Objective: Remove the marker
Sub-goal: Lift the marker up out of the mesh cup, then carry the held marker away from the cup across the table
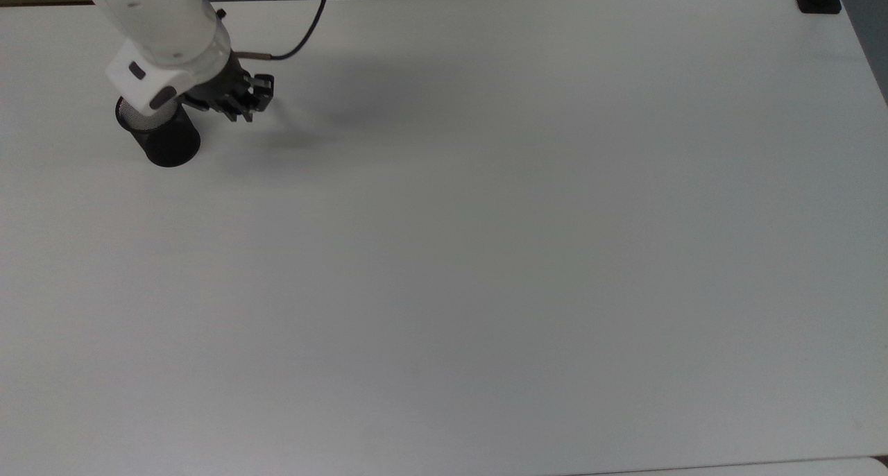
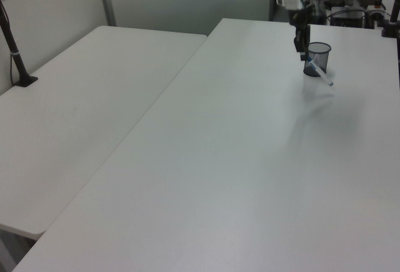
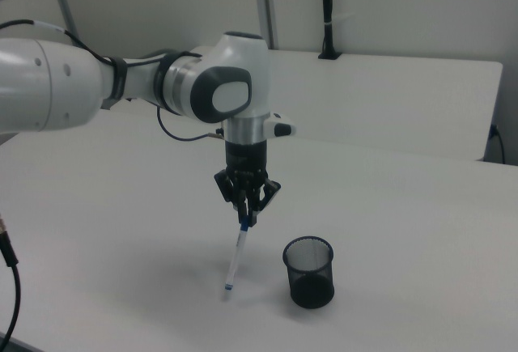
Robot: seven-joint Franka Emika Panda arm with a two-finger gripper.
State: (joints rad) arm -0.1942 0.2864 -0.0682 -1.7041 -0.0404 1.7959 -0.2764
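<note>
Marker (image 3: 235, 260) hangs from the gripper (image 3: 247, 213), pinched at its top end, lower tip just above the bench (image 3: 121, 239). It's out of the cup (image 3: 308, 272), just beside it on the right view's left. Arm (image 3: 162, 85) reaches over, wrist pointing straight down.

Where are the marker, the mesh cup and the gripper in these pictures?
marker (image 3: 235, 256): right view, middle of the white barrel.
mesh cup (image 3: 309, 281): right view, front of the black wall.
gripper (image 3: 246, 211): right view, between the fingertips, shut on the marker's top end.
</note>
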